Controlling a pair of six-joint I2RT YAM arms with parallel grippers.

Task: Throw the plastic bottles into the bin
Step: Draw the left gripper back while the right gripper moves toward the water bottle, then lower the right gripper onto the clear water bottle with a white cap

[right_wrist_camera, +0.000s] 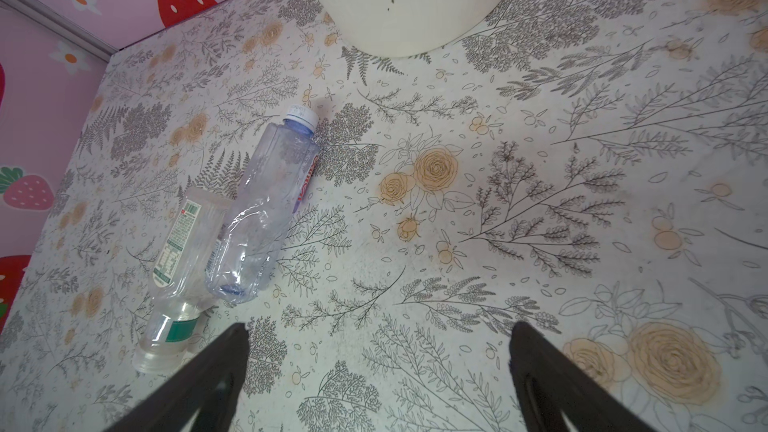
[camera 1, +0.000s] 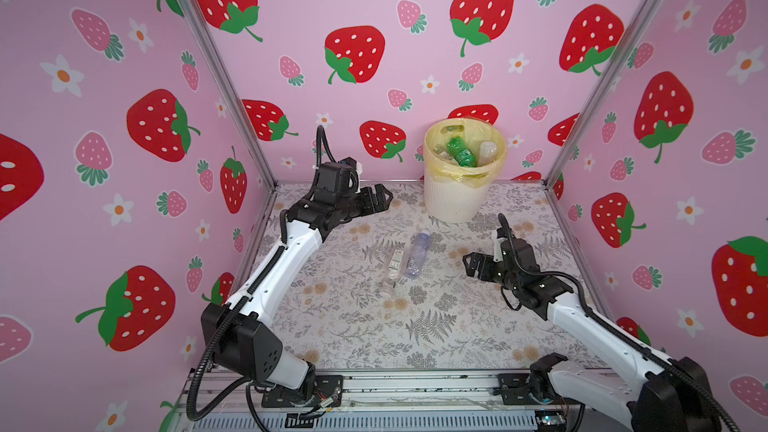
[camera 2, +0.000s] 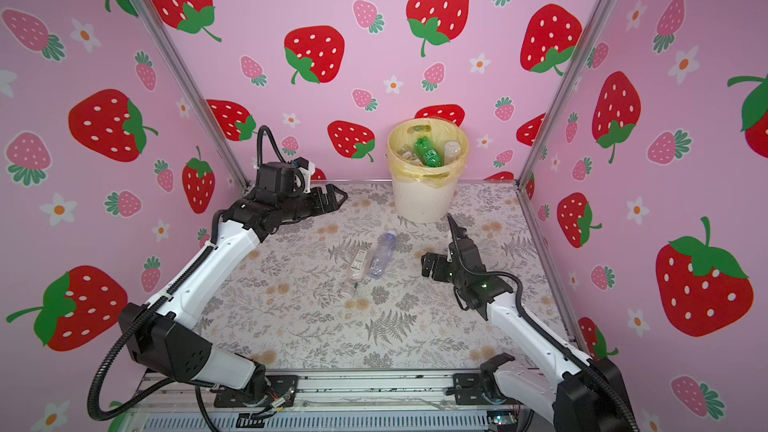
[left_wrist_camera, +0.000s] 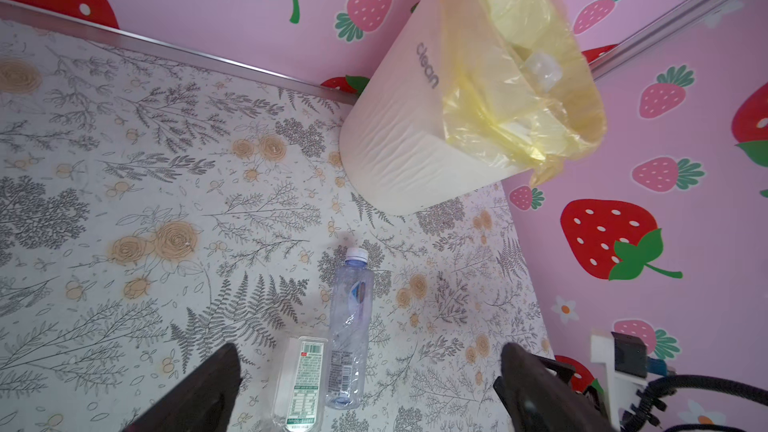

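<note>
Floral tabletop (camera 1: 457, 326), bin (camera 1: 451, 201) holds green bottle (camera 1: 460, 152), two bottles (camera 1: 417, 254) outside, left tool (camera 1: 381, 198), right tool (camera 1: 468, 265) agape

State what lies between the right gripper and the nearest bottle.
Nothing: only bare table separates the right gripper from the bluish bottle, as both top views show.

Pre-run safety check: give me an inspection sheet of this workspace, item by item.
Surface: floral-print tabletop, two bottles lying on it.
Job's things: bluish clear bottle and green-labelled clear bottle lie side by side mid-table; bin with yellow liner stands at the back wall, holding a green bottle and others.
Clutter: nothing seen.
Grippers: left pincer open, empty, left of the bin; right pincer open, empty, right of the bottles.
Cables: black corrugated conduit along both arms; loose wires at the left base.
Surroundings: pink strawberry-print walls, metal corner posts.
</note>
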